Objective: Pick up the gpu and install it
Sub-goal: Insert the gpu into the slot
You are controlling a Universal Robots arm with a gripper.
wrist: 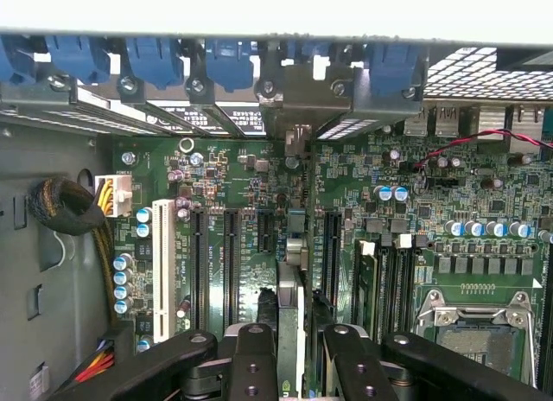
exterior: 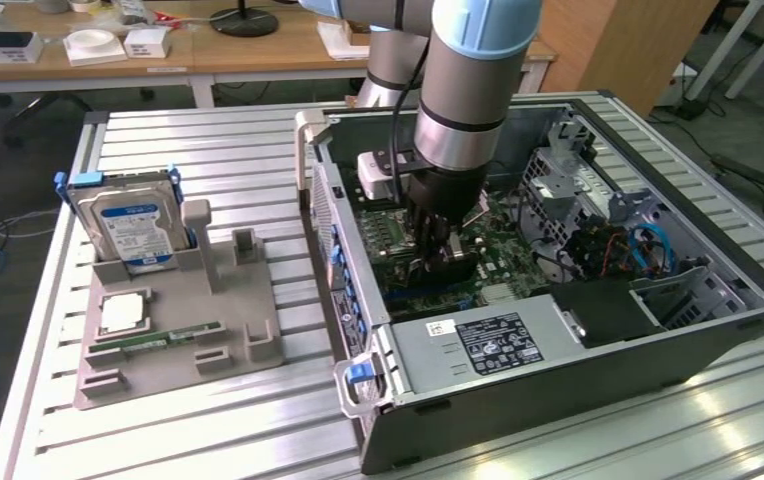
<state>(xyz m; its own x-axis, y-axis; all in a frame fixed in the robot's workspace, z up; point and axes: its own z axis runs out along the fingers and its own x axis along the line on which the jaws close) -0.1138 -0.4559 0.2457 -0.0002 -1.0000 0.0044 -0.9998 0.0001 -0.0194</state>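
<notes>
Hand [wrist: 289, 349] half-closed on the gpu [wrist: 291, 289], gripping its top edge so the card hangs edge-down inside the PC case [exterior: 702, 330], over a motherboard [wrist: 242, 185] slot, bracket toward the rear openings.

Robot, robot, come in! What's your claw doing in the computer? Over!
Tool shut on the gpu. Card edge-on, low over the motherboard inside the case. Nothing blocking. Over.

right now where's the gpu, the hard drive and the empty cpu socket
gpu [wrist: 291, 271], wrist view, on the card's thin top edge, between the tool's fingers
hard drive [exterior: 131, 222], exterior view, on its blue label as it stands upright in the grey holder
cpu socket [wrist: 477, 332], wrist view, on the metal frame
</notes>
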